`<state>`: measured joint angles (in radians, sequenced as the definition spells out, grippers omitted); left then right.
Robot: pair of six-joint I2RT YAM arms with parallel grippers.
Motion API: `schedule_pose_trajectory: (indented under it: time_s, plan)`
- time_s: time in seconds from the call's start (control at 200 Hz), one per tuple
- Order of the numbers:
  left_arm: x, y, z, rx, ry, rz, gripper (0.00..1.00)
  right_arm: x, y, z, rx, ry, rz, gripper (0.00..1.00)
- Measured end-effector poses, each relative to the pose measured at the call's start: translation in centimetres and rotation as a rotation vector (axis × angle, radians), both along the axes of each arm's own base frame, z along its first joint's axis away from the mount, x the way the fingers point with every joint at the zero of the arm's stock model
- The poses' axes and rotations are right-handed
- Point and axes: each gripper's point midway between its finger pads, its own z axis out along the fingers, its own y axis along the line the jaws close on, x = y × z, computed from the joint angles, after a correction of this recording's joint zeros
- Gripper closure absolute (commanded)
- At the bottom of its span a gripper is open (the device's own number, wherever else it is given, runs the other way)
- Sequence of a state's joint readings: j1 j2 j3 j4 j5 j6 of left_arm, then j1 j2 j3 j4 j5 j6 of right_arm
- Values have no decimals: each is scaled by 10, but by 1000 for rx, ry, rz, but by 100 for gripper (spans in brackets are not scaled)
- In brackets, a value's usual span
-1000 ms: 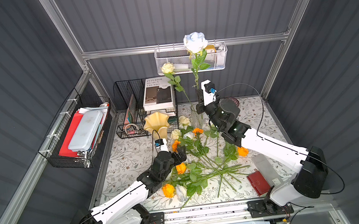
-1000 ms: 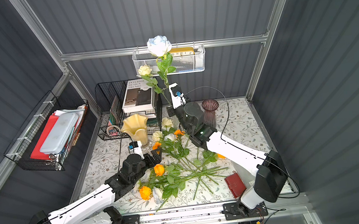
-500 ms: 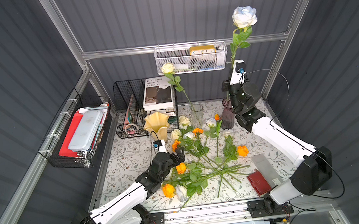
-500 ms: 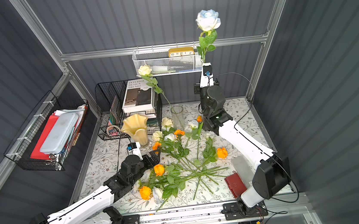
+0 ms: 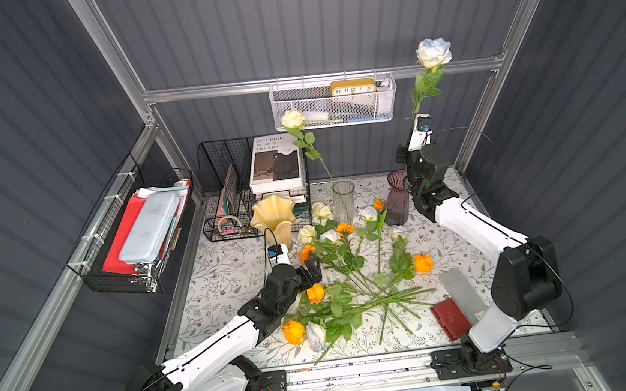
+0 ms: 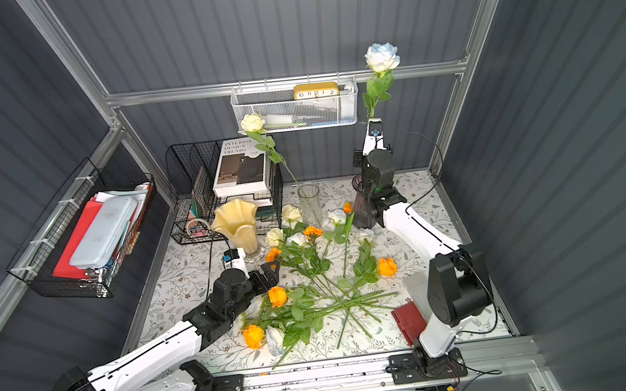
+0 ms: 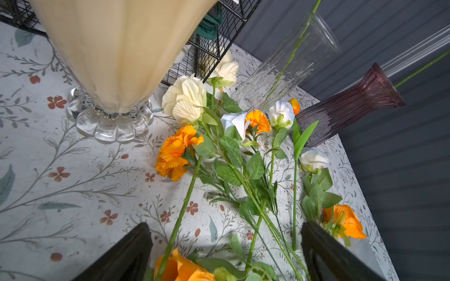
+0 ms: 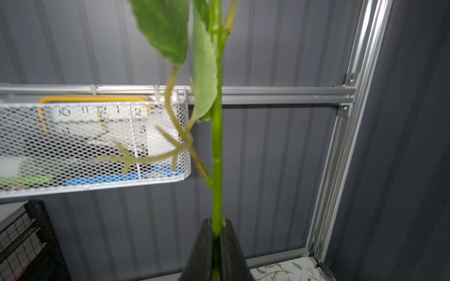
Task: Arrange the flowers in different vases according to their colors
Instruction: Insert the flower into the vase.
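**Right gripper lowering a white rose beside the purple vase**

The right gripper (image 8: 216, 225) is pinching the green stem (image 8: 216, 146) of a white rose (image 5: 433, 51), its jaws nearly closed around it. The rose is standing upright, with its bloom high up near the back rail. The purple vase (image 5: 396, 198) is sitting just beside the right arm. In the left wrist view the stem's lower end is reaching toward the vase mouth, but it is unclear whether it is inside.

The left gripper (image 7: 225, 253) is hanging wide open over the flowers (image 5: 351, 279) and gripping nothing. These are lying in a loose pile of orange, cream and white blooms on the table (image 5: 226, 283). One cream rose (image 5: 292, 119) is leaning in the glass vase (image 5: 344, 201). The yellow vase (image 5: 273, 218) is standing by the wire rack (image 5: 222, 162).
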<state>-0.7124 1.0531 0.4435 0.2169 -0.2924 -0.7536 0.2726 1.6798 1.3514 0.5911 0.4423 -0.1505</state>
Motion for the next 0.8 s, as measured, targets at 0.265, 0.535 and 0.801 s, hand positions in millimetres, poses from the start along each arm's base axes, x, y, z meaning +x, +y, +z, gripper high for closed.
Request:
schedule_pose_trajectory:
  time_s: [0.265,0.535,0.801]
  plan:
    - [2,1,-13,28,29,1,1,3,6,-54,6,80,32,82]
    - [3,0,-14,34,29,-2,1,-13,11,-65,4,113,55,34]
    - [7,0,-5,30,9,-4,1,-53,18,-24,25,81,93,30]
